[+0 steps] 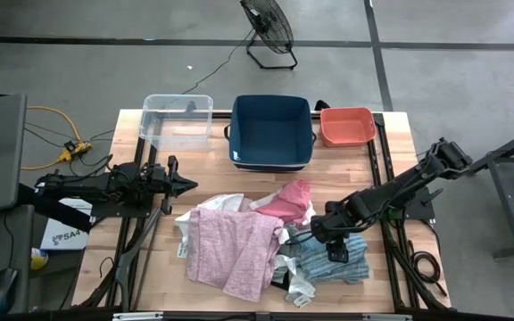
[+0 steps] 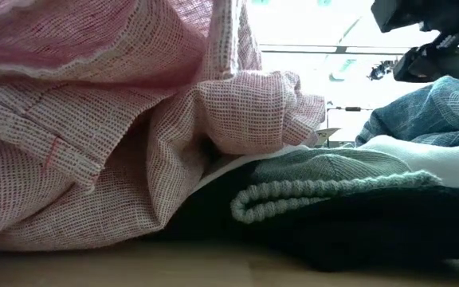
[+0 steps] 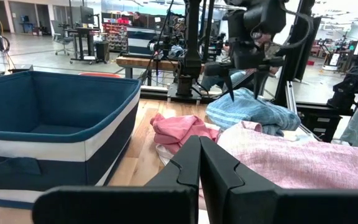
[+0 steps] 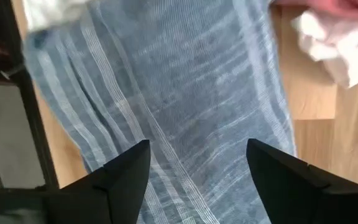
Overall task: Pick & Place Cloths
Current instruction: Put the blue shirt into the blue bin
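A pile of cloths lies on the table's near middle. It holds a large light pink cloth (image 1: 230,245), a hot pink cloth (image 1: 288,201), a white cloth (image 1: 226,203) and a blue striped cloth (image 1: 337,263). At the near edge are white and black pieces (image 1: 293,281). My right gripper (image 1: 321,234) is open, pointing down just over the blue striped cloth (image 4: 185,81). The left wrist view shows its fingers (image 3: 232,87) above that cloth (image 3: 253,112). My left gripper (image 1: 190,185) is shut and empty, held level to the left of the pile.
A clear bin (image 1: 177,120), a navy bin (image 1: 272,132) and a coral bin (image 1: 346,127) stand in a row along the table's far edge. Bare wood shows between the bins and the pile. In the low view the light pink cloth (image 2: 94,119) and a grey knit piece (image 2: 325,187) fill the foreground.
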{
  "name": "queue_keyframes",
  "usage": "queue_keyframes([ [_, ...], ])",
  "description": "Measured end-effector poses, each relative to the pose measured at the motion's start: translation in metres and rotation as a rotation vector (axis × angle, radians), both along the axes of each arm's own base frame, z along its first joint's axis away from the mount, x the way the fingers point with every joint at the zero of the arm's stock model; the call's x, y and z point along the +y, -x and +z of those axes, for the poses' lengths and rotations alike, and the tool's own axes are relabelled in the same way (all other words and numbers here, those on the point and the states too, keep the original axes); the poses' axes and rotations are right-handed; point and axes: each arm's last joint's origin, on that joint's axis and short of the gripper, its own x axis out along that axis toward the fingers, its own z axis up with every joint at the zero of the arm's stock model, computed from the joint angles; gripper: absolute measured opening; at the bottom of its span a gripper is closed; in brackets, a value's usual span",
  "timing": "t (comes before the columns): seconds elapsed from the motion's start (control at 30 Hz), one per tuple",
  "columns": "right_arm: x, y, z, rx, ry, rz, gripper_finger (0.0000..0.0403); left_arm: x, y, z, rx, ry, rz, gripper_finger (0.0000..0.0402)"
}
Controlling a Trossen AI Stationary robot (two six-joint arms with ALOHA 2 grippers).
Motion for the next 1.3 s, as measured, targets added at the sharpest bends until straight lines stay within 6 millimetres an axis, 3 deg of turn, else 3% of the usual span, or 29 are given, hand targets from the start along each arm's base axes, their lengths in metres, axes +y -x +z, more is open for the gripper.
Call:
queue_keyframes([
  [0.2, 0.022, 0.001, -0.023, 0.075, 0.043, 0.074, 0.0257, 0.0, 0.0, 0.0, 0.0, 0.0, 0.0, 0.0002],
  [0.57, 0.046, -0.011, -0.083, 0.19, 0.16, 0.116, 0.0256, 0.0, 0.0, 0.0, 0.0, 0.0, 0.0, 0.0002],
  [0.9, 0.047, -0.015, -0.094, 0.193, 0.205, 0.031, 0.0251, 0.0, 0.0, 0.0, 0.0, 0.0, 0.0, 0.0002],
  [1.07, 0.047, -0.014, -0.094, 0.174, 0.225, 0.032, 0.0204, 0.0, 0.0, 0.0, 0.0, 0.0, 0.0, 0.0002],
  [1.3, 0.048, -0.017, -0.094, 0.142, 0.232, 0.025, 0.0094, 0.0, 0.0, 0.0, 0.0, 0.0, 0.0, 0.0002],
])
